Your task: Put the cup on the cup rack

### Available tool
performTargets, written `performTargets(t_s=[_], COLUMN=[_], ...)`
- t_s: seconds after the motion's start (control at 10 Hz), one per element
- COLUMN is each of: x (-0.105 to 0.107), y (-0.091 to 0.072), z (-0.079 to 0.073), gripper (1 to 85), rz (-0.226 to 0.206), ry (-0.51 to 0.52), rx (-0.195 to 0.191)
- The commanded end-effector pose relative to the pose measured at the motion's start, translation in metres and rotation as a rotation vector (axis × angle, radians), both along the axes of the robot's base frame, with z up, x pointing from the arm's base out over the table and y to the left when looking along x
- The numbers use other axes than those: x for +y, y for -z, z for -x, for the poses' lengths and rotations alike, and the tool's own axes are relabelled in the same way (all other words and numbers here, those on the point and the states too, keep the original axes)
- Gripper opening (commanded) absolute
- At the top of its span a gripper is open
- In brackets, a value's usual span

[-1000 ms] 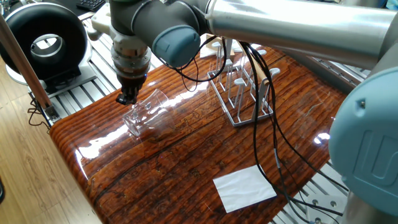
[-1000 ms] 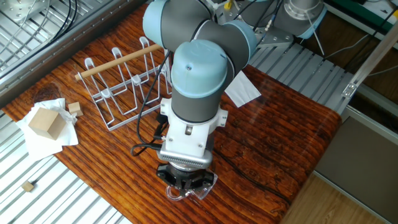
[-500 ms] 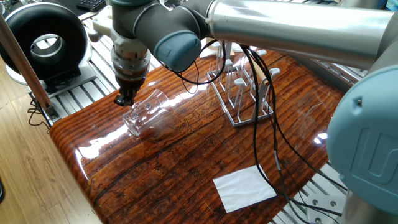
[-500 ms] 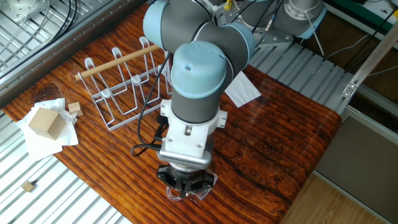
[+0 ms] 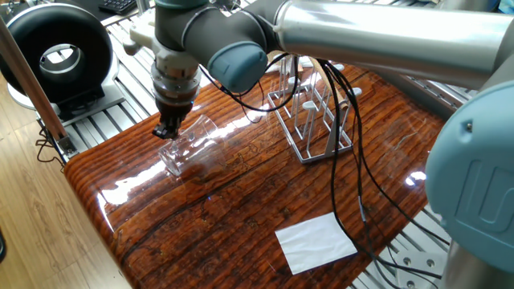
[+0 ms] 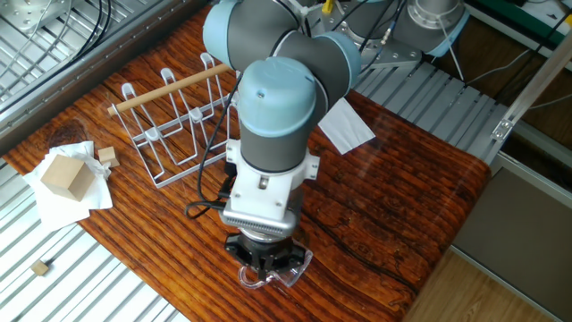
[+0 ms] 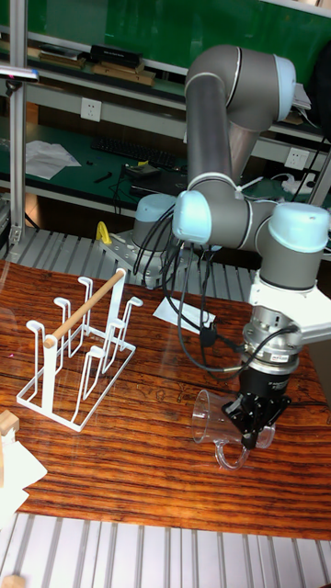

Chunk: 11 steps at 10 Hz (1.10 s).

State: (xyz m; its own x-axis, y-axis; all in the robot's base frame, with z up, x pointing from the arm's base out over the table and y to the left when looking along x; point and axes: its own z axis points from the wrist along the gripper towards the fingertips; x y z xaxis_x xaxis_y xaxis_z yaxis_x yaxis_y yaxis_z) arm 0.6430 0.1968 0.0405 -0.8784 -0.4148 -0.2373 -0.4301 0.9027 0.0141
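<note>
The cup is a clear glass mug lying on its side on the wooden table, near the left edge in one fixed view. My gripper points straight down at the cup's upper-left side, its dark fingertips right at the glass. From the other fixed view the wrist covers most of the cup, and the gripper shows just above it. In the tall view the gripper sits over the cup's right end, jaws shut. The cup rack, white wire with a wooden rod, stands apart and holds nothing.
A white paper sheet lies near the table's front edge. Wooden blocks on crumpled paper sit beside the cup rack. Black cables hang from the arm beside the rack. A black ring-shaped device stands off the table.
The wrist and gripper have barely moved. The cup has not moved.
</note>
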Motion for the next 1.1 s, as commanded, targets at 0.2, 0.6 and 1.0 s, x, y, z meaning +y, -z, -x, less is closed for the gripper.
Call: performTargets(t_s=[0.2, 0.6, 1.0], x=[0.001, -0.004, -0.006], y=[0.008, 0.011, 0.004], z=[0.008, 0.013, 0.036], gripper=[1.0, 1.0, 1.0], rz=[-0.03, -0.066, -0.087], ry=[0.02, -0.007, -0.002], rx=[0.011, 0.011, 0.086])
